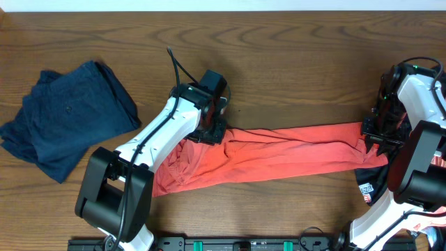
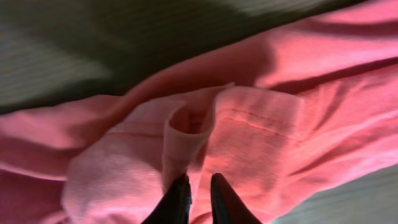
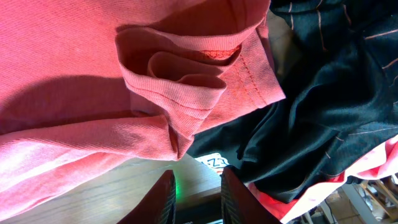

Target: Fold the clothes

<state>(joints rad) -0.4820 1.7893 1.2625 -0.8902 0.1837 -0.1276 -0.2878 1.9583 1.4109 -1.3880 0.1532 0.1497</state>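
Left end effector (image 2: 198, 182) around T-shirt (image 2: 261, 124) fold

So the shirt (image 1: 279, 150) lies stretched left to right across the middle of the table (image 1: 293, 63), with its left end bunched up toward the near edge. The left gripper (image 1: 209, 131) sits on its left part and the right gripper (image 1: 369, 136) at its right end. A crumpled garment (image 1: 66, 118) lies way off left, well apart from the shirt. More clothes (image 1: 369, 185) sit against the shirt's right end, on the near side.
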